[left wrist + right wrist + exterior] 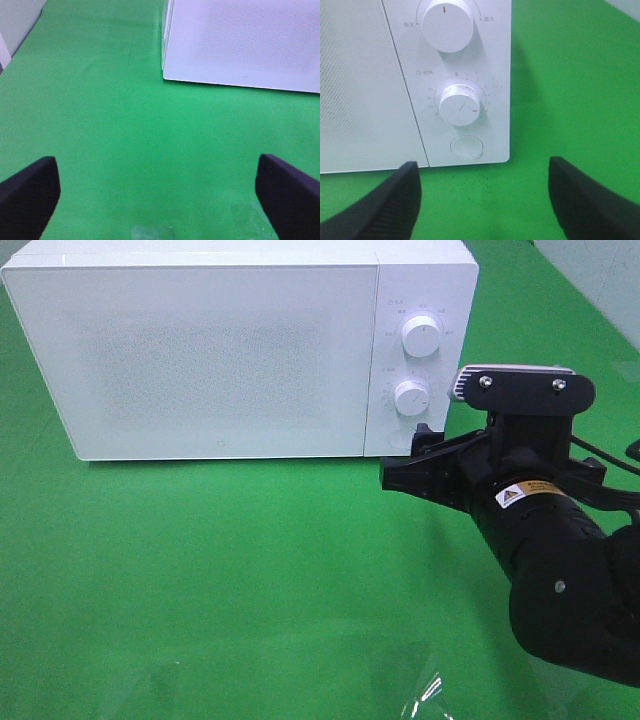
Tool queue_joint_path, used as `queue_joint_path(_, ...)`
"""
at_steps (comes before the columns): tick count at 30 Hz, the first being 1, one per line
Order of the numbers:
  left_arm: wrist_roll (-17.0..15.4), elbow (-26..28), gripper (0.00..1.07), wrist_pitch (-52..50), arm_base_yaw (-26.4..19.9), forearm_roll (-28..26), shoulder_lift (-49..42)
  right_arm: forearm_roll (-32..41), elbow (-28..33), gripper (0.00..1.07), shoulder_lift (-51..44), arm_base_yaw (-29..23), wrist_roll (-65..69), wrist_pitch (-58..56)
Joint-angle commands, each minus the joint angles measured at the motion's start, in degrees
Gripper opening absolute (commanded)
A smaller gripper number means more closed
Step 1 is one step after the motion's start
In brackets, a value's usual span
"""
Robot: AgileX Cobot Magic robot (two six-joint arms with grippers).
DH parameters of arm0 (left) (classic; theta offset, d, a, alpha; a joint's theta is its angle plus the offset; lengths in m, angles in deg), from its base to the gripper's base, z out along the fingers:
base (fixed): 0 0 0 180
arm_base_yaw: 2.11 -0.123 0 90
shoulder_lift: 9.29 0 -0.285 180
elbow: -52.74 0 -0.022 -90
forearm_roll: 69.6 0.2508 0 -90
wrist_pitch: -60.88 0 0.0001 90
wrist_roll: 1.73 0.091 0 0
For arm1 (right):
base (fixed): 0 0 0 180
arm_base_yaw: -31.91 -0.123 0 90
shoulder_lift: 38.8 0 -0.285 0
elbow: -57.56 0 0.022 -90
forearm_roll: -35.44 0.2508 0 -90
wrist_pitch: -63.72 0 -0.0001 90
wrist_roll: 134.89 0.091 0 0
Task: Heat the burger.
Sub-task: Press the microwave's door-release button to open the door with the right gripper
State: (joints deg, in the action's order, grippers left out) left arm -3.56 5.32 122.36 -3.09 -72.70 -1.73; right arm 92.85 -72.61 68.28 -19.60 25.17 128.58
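Two hands are in view, both empty. The right hand [481, 200] hovers above the green bench [250, 570] with its fingers [395, 202] spread wide, gripping nothing. Just ahead of it is the control panel of a white microwave [220, 350]. The round button [466, 148] is nearest, then the lower dial [460, 104], whose red mark is turned off zero, and farthest the upper dial [447, 22]. The microwave door is closed. The left hand [159, 200] is fully open over bare bench, the microwave's corner farther ahead of it. Where the burger is cannot be told.
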Motion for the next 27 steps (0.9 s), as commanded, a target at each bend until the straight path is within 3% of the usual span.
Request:
queue_joint_path(1,-0.06,-0.17,0.99,-0.40,-0.11,-0.29,-0.34,0.17,-0.63,0.70,0.11,-0.11,0.23,-0.92)
queue_joint_path(10,-0.06,-0.17,0.99,-0.40,-0.11,-0.29,-0.34,0.40,-0.63,0.66,0.11,-0.11,13.41,-5.73)
queue_joint_path(16,-0.06,-0.17,0.99,-0.40,-0.11,-0.29,-0.34,0.40,-0.63,0.56,0.11,-0.11,27.16,-7.51)
queue_joint_path(23,-0.06,-0.17,0.99,-0.40,-0.11,-0.29,-0.34,0.40,-0.63,0.38,0.11,-0.11,45.03,-7.51)
queue_joint_path(24,-0.06,-0.17,0.99,-0.40,-0.11,-0.29,-0.34,0.40,-0.63,0.30,0.11,-0.11,52.83,-7.39)
queue_joint_path(25,-0.06,-0.17,0.99,-0.40,-0.11,-0.29,-0.34,0.40,-0.63,0.30,0.11,-0.11,52.83,-7.39)
queue_joint_path(27,-0.06,-0.17,0.99,-0.40,-0.11,-0.29,-0.34,0.34,-0.63,0.20,0.11,-0.11,63.31,-7.39)
